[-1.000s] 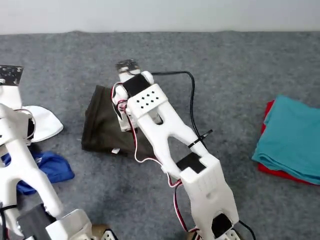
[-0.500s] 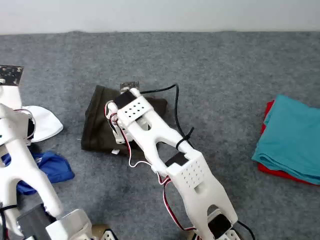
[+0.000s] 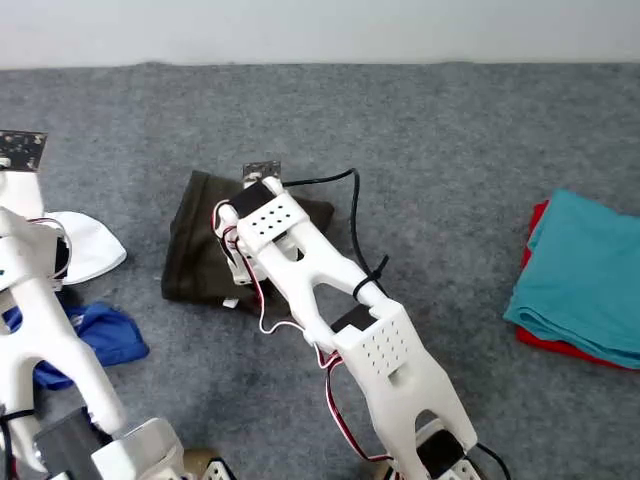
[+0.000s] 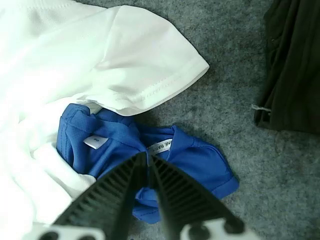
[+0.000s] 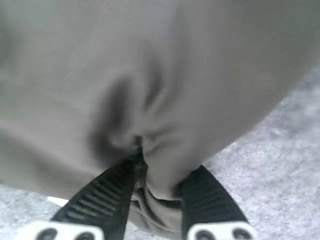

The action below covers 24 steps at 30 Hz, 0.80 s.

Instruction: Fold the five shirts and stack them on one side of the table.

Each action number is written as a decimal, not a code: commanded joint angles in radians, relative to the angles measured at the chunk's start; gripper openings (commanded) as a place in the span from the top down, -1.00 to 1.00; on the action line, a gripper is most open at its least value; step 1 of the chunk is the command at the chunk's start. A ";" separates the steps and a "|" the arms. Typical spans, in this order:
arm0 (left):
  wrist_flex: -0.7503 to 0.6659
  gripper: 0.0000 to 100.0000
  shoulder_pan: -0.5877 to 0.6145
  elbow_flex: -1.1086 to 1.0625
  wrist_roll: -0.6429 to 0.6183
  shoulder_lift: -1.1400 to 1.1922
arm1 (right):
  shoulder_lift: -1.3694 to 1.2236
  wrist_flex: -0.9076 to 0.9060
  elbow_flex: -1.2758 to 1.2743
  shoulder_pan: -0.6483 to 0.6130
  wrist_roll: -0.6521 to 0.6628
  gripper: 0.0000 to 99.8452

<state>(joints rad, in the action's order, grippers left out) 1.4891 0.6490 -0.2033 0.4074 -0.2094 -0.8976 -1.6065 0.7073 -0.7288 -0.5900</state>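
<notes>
Olive-dark cloth is bunched in my right pincer (image 5: 162,175), which pinches a fold of the dark shirt (image 3: 200,240) at its near edge, left of centre on the grey worktop (image 3: 450,150); I judge I hold it there either to draw one half over the other or to lift the bundle toward the stack. That stack sits well apart at the right edge, teal shirt (image 3: 585,270) on top of red shirt (image 3: 538,222), so that looks like the side to fill. The dark shirt lies flat as a rough block; its open edge runs from the far side toward my base, which I take for its long axis, though my arm covers much of it. My left pincer (image 4: 149,161) is pressed together with nothing in it, hovering over the crumpled blue shirt (image 4: 195,160), which touches the white shirt (image 4: 100,50), both unfolded
</notes>
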 commanded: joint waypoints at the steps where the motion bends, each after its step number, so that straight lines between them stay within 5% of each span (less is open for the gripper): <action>1: 0.011 0.97 0.006 0.035 0.003 -0.038 | -0.019 -0.010 -0.011 0.015 0.018 0.98; 6: 0.034 0.97 0.008 0.035 0.003 -0.043 | 0.070 -0.119 -0.006 0.047 0.155 0.98; 13: 0.078 0.97 0.003 0.039 0.003 -0.044 | 0.314 -0.189 -0.086 0.096 0.166 0.98; 24: 0.138 0.97 0.008 0.038 0.003 -0.046 | 0.773 -0.168 -0.686 0.130 0.345 0.98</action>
<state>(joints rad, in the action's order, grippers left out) 1.6164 0.6490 -0.2033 0.4120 -0.2094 -0.2762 -1.7522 0.1672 -0.6337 -0.3168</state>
